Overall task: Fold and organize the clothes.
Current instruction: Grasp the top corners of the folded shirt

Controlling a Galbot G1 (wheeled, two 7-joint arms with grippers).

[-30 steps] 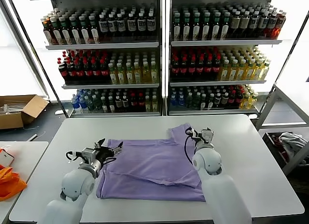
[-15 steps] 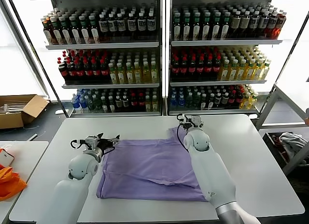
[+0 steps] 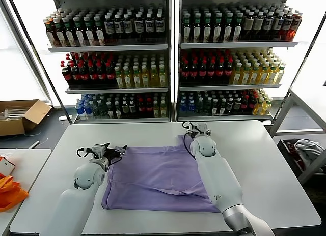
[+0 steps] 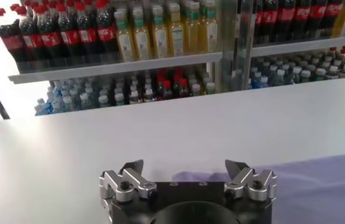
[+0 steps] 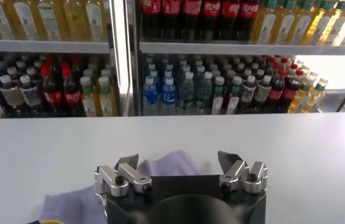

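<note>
Lavender T-shirt [image 3: 160, 177] lies spread at table [image 3: 275, 159] centre. Soft, light, limp; expect sag and wrinkles. You have left gripper [image 3: 113, 151] and right gripper [image 3: 195, 129] at far corners, both spread wide, holding nothing. Pinch fabric edge there.

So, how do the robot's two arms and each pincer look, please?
Both arms have smooth, rounded white shells. Each ends in a dark body with a silver metal pincer: the left pincer and the right pincer have two angular fingers with dark tips. Black cables loop beside each wrist.
</note>
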